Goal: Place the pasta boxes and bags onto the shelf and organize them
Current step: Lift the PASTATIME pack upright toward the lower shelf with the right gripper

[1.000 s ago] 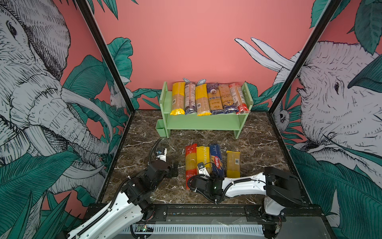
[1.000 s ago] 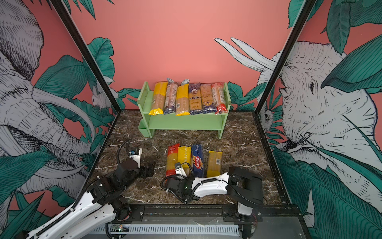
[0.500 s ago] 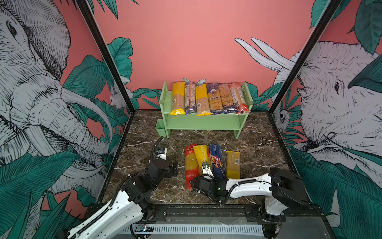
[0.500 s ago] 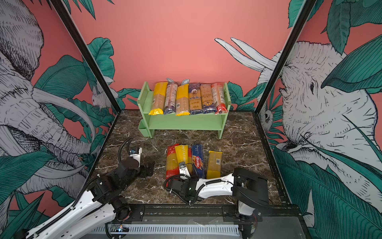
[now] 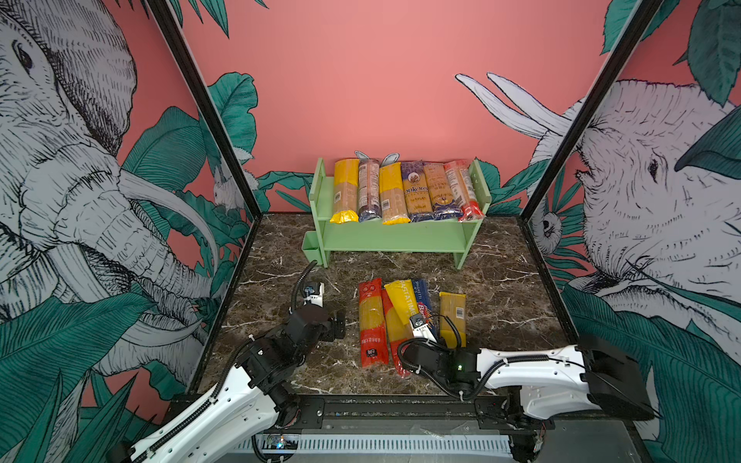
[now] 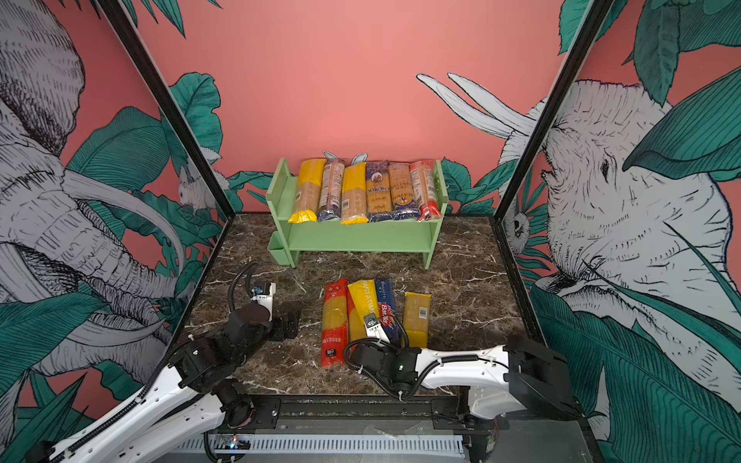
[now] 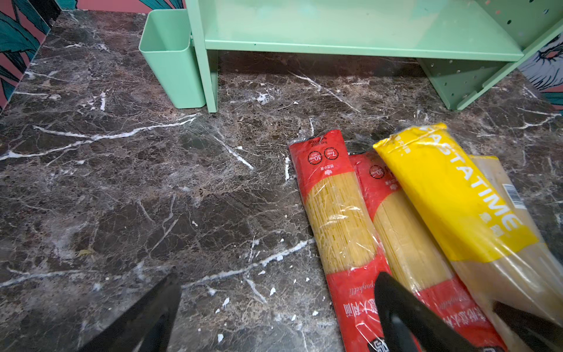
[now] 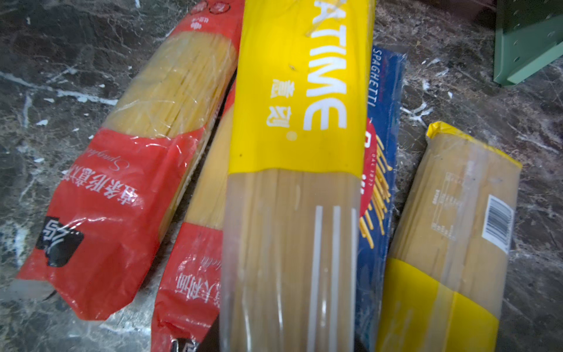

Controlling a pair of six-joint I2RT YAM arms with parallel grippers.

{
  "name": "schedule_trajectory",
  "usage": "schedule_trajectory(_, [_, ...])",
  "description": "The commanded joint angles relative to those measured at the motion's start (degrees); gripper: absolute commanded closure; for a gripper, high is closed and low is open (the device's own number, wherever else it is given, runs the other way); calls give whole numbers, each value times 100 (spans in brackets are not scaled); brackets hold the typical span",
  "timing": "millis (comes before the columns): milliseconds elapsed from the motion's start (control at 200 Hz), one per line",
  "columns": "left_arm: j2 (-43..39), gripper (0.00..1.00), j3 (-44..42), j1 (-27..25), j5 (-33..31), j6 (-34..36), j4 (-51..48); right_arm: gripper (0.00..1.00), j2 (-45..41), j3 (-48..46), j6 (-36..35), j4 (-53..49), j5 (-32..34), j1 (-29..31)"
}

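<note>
My right gripper (image 5: 407,342) grips the long yellow-ended clear spaghetti bag (image 5: 402,304) at six o'clock; it seems light, brittle, slippery. My left gripper (image 7: 277,275) is wide.

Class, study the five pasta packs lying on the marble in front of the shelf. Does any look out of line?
Yes: the yellow pack lies slanted on top of a red bag and the blue box, instead of flat and parallel like the rest. Nothing looks torn or spilled.

Glossy plastic film on the yellow spaghetti bag (image 8: 292,243), polished marble-look tabletop (image 7: 122,183), smooth matt green shelf (image 7: 350,33).
</note>
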Motion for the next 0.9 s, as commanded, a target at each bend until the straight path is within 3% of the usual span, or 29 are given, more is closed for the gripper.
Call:
schedule_trajectory(0, [60,0,195,-21,-69,105,44,100,-625,19,-400,481,433,-280])
schedule_trajectory(300, [394,1,278,-22,39,215,340,100,-1366,215,-1201,441,-200,-1577])
schedule_trajectory(895, [534,1,567,-22,-64,578,507,100,-176,1479,-2236,1256,-1491,-3727])
